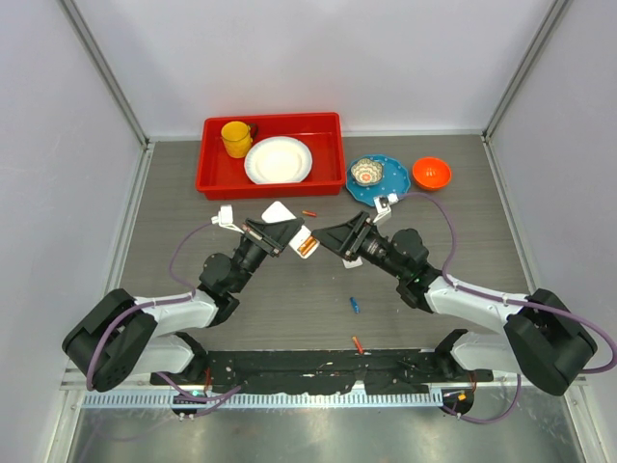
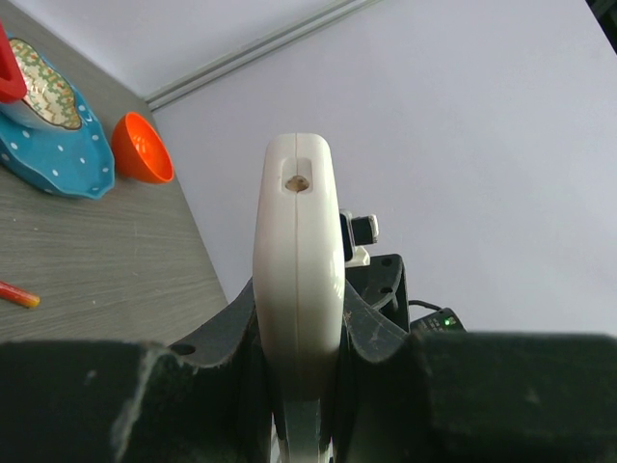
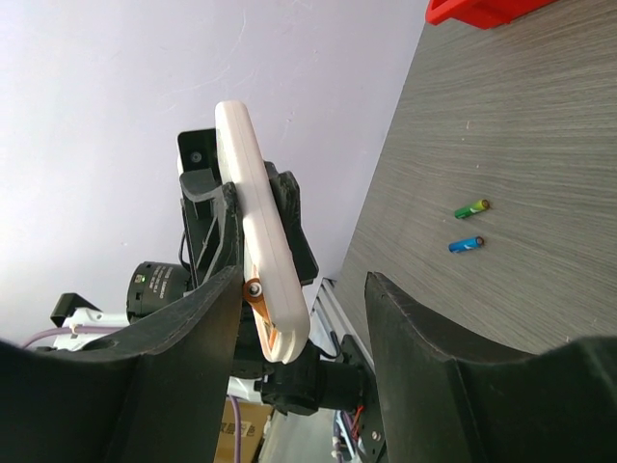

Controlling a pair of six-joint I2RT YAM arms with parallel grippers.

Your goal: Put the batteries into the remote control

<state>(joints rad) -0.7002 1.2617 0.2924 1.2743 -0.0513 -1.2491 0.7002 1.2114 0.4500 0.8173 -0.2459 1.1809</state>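
Left gripper clamps the remote control; right gripper stands open beside it.

The left wrist view shows only the thin edge of the remote control. Its lower end disappears between the blurred dark fingers of the left end effector, and neither face is visible. At that frame's left edge a blue plate and a red-orange battery are cut off. In the right wrist view the top edge clips a red tray, and only one end of an orange battery shows. From above, the loose batteries are too small to tell their ends apart.
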